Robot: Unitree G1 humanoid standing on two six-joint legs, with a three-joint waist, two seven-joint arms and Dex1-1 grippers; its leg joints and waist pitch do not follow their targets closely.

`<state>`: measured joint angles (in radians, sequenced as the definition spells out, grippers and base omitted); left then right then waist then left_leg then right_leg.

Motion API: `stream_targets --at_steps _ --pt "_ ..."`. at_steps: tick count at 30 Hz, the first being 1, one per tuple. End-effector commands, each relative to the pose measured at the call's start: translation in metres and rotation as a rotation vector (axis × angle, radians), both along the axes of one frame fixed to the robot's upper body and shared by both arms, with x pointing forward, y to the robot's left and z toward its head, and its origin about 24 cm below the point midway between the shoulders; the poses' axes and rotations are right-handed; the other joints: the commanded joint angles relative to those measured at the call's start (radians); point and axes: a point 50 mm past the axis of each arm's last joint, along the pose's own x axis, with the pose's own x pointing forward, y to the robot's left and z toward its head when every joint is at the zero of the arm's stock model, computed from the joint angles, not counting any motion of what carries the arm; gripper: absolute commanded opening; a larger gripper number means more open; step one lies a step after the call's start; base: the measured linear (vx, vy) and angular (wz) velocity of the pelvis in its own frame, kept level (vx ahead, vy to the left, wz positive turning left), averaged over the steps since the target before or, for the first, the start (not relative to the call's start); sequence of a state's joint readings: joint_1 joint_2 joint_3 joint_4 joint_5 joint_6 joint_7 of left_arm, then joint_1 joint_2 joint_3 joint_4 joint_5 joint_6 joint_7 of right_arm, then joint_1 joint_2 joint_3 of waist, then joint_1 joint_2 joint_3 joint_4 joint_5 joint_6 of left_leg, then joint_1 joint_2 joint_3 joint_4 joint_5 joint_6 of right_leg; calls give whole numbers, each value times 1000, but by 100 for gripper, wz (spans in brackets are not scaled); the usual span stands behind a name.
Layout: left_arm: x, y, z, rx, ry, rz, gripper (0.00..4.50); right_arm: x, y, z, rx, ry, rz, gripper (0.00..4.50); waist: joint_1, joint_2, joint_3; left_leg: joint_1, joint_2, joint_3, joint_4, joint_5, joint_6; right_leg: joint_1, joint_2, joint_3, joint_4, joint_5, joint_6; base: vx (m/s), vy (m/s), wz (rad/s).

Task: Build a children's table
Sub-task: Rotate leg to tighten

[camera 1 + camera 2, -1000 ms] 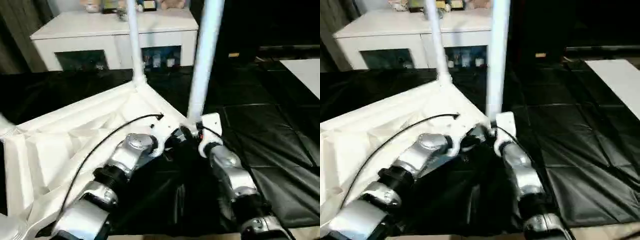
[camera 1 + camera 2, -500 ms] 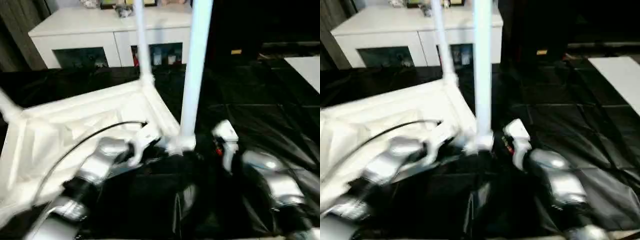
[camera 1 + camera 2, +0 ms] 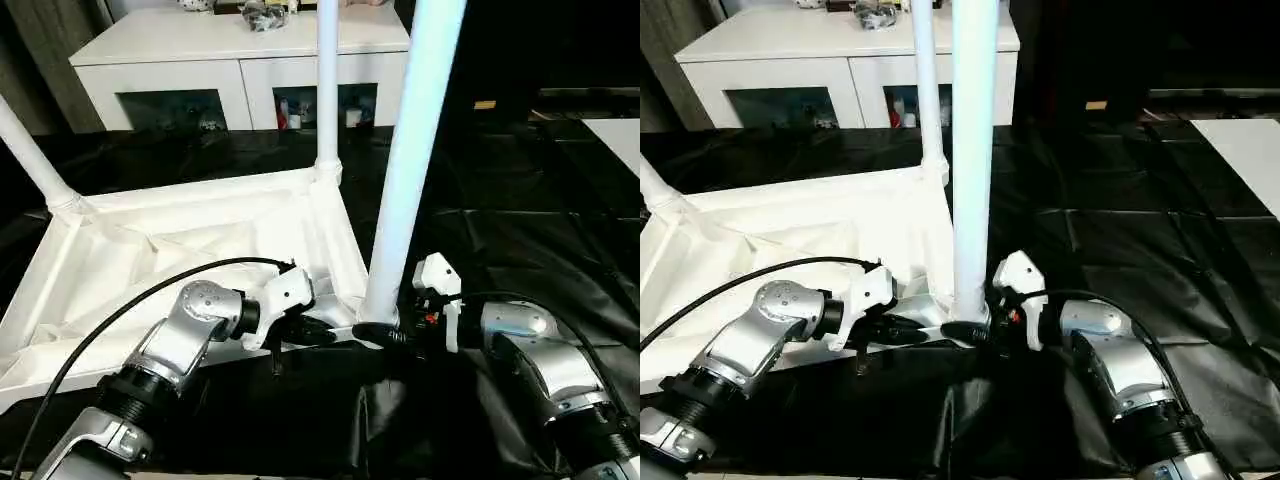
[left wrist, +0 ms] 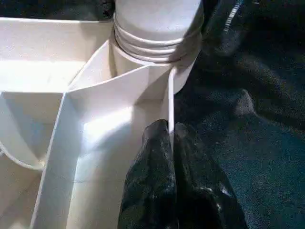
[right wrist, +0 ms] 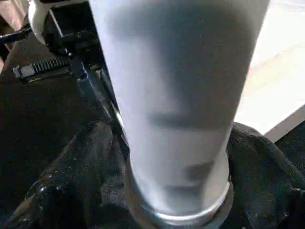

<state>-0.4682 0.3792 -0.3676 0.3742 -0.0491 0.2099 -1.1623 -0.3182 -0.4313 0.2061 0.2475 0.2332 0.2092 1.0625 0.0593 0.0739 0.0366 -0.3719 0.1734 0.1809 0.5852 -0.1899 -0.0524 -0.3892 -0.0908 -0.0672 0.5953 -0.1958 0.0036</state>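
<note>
The children's table lies upside down, its white ribbed tabletop facing up. Three white legs stand in corner sockets: the near leg, a far leg and a left leg. My left gripper is shut on the tabletop's thin rim, right beside the near leg's socket. My right gripper stands open around the near leg's base, with a black finger on each side of it. I cannot tell whether they touch it.
A white glass-door cabinet stands behind the table. Black sheeting covers the floor around it, with a white panel at the far right. A black cable loops over my left forearm.
The whole view has shifted. My right gripper, at the near leg's base a second ago, swung off to the right and has come back around it. The left gripper stays on the rim.
</note>
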Motion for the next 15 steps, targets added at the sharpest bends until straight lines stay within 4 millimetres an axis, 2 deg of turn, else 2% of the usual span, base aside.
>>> stream_targets --at_steps 1,4,9,15 --pt "-6 0 -7 -6 43 -15 0 -1 3 1 -21 -3 51 344 0 -23 -56 5 55 -16 -64 -144 105 44 -59 44 -59 -116 -255 0 0 0" --pt "-6 1 -7 -4 43 -12 0 1 1 1 -22 -2 43 303 1 -23 -55 5 54 -15 -63 -147 113 45 -59 43 -60 -122 -260 0 0 0" --pt "-7 1 -7 -1 44 -11 0 0 0 -1 -41 3 53 268 0 -22 -56 6 55 -16 -63 -159 107 45 -58 43 -60 -132 -259 0 0 0" --pt "-7 2 -7 3 47 -8 0 -1 0 -3 -48 14 58 260 1 -22 -57 6 54 -16 -60 -145 114 46 -58 42 -57 -109 -265 0 0 0"
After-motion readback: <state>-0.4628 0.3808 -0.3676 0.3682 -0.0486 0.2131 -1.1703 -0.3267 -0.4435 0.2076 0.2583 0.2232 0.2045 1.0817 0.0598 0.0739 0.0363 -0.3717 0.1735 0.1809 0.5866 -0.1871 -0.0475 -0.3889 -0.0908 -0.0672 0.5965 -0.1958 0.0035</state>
